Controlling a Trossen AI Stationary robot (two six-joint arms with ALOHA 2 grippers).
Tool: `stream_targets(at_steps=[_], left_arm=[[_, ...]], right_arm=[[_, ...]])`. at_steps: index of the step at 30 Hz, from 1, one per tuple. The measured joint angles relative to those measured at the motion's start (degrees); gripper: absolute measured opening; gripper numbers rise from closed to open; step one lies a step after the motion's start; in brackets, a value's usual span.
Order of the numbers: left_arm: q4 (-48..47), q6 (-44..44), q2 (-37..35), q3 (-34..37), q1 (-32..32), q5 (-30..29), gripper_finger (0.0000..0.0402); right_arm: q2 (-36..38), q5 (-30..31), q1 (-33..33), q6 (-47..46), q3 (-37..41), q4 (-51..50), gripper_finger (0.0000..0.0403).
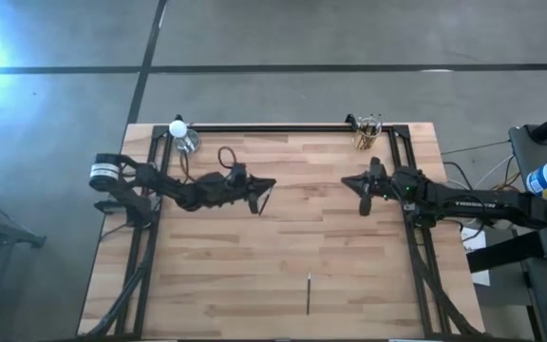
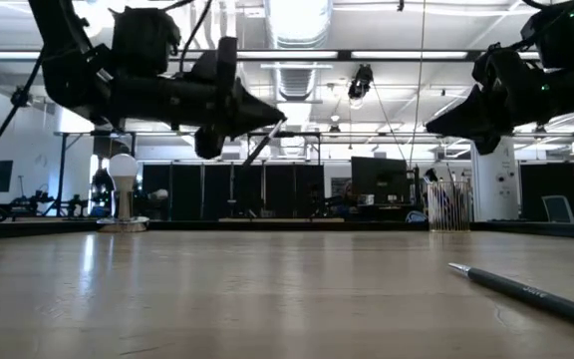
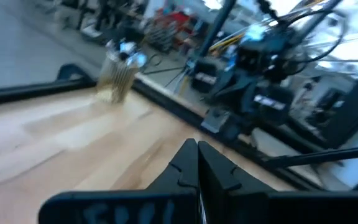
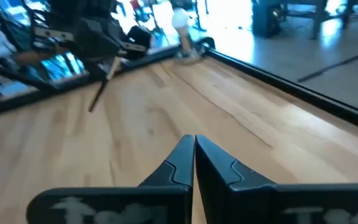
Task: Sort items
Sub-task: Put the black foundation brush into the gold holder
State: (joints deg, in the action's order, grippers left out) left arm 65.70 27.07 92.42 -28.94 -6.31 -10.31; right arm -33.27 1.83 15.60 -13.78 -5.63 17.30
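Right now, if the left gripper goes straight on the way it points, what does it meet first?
The left gripper, shut on a thin stick, points across the table toward the right gripper. The bare wood between them looks free, so likely that gripper first; heights are unclear.

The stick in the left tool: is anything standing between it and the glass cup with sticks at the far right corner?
Nothing visible does. The left tool holds a stick above bare table, and the boards toward the cup with sticks are free. The right tool, shut, hovers beside that path.
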Motion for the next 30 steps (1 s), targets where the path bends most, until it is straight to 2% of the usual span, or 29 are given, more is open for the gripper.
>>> stream_targets(at_steps=[6,10,17,22,30], left_arm=[[3.5,-3.6,0.0,-2.1,-0.4,4.1,0.0000],[3.2,-6.1,0.6,-5.5,-0.4,7.1,0.0000],[2.8,-9.9,0.8,-10.0,-0.5,9.3,0.0000],[2.7,-10.8,0.8,-11.2,-0.5,9.3,0.0000],[2.8,-10.9,0.8,-11.2,-0.4,9.3,0.0000]], right_arm=[[-7.4,-1.6,-0.5,-2.5,1.1,14.7,0.0024],[-13.5,-6.2,-0.5,-5.3,0.7,21.0,0.0054],[-26.0,-8.6,-1.9,-6.6,-2.0,37.0,0.0112],[-36.4,-11.4,-2.8,-7.3,-7.9,45.2,0.0141],[-52.4,-20.1,-3.0,-7.5,-22.0,45.9,0.0167]])
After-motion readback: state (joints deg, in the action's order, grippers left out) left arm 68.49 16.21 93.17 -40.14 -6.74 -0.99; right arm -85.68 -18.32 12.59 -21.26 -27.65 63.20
